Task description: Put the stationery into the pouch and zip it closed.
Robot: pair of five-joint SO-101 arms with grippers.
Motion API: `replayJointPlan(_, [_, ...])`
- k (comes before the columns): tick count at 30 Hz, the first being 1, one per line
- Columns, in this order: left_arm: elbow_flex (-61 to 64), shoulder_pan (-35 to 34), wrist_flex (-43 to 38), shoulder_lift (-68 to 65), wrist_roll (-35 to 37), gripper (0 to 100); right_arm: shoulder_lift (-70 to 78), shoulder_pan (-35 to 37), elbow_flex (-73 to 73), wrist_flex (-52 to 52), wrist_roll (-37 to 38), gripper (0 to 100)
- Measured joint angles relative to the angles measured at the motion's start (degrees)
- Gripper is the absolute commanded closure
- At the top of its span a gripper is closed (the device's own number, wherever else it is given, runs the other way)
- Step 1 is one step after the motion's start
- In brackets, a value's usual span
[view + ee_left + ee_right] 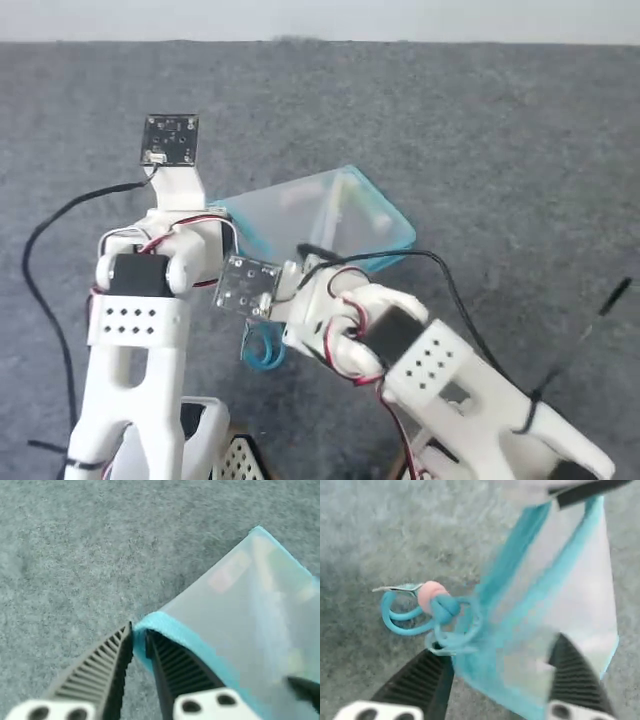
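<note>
High view: the pouch (330, 215) is held up at frame centre above the grey mat (500, 150). It is translucent with blue trim and spans the gap between the left arm (135, 310) at frame left and the right arm (440, 370) entering from lower right. Its cord (263, 352) curls out at lower centre, beside the right arm's wrist. This view gives the overall layout, with the two arms placed at opposite ends of the pouch.

Left wrist view: the left gripper (138, 636) is all but closed, its tips pinching the pouch's blue corner at lower centre. The hold probably serves as an anchor, so that the pouch does not slide when the zip is drawn. Faint pink and green shapes at upper right are likely the stationery (227, 577), already inside. The high view renders them as pale hints.

Right wrist view: the right gripper (501, 645) is partly open and closing, one jaw on either side of the pouch's zip end, with no firm hold evident. A pink bead (431, 594) on the cord sits at centre left, near one jaw — the high view gives the cord as a plain blue curl. The zipping step appears to be in hand, but whether the zip is fully shut cannot be told.
</note>
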State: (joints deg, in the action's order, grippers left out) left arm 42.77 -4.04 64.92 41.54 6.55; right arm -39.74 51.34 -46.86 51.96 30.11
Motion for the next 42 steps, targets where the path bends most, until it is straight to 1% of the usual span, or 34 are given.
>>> replayJointPlan(2, [0.00,-0.18,0.00,0.00,0.00,99,0.62,-1.14,1.67,0.00,0.09,99.8])
replayJointPlan(4, [0.00,-0.18,0.00,0.00,-0.26,99,0.62,-3.08,3.08,0.00,0.09,98.5])
replayJointPlan(7, [0.00,-0.18,0.00,0.00,-1.14,98,0.62,-6.42,4.22,-0.26,0.09,99.1])
replayJointPlan(11, [-2.46,1.32,0.97,0.00,-2.90,88,0.62,-10.81,4.92,-0.35,0.18,99.2])
replayJointPlan(14, [-8.70,3.52,6.33,0.09,-4.75,83,0.88,-13.63,7.21,-0.35,-1.23,99.2])
replayJointPlan(17, [-16.62,5.01,14.33,0.09,-6.95,80,0.97,-14.95,8.53,-0.35,-2.64,99.2])
replayJointPlan(20, [-25.05,4.84,23.56,0.09,-8.44,79,1.05,-15.03,8.88,-0.35,-3.43,99.2])
replayJointPlan(22, [-29.63,4.75,29.19,0.09,-11.08,79,1.05,-15.03,8.88,-0.35,-3.60,99.2])
replayJointPlan(24, [-32.35,5.36,32.88,0.18,-13.89,79,1.05,-15.03,8.88,-0.35,-3.96,99.2])
replayJointPlan(28, [-31.30,7.82,33.49,0.18,-19.25,79,1.67,-15.21,10.81,-0.09,-6.59,99.2])
replayJointPlan(32, [-22.86,12.48,33.23,5.36,-20.22,79,1.67,-16.09,16.62,5.71,-9.85,99.2])
replayJointPlan(36, [-12.22,14.95,27.16,14.24,-20.22,79,1.67,-16.09,21.19,11.43,-11.60,99.2])
replayJointPlan(40, [-2.99,15.74,20.04,18.73,-20.22,74,1.67,-14.95,21.54,12.48,-11.96,99.1])
replayJointPlan(42, [-0.79,15.74,17.32,19.69,-20.22,73,1.67,-13.71,21.54,12.66,-12.40,99.1])
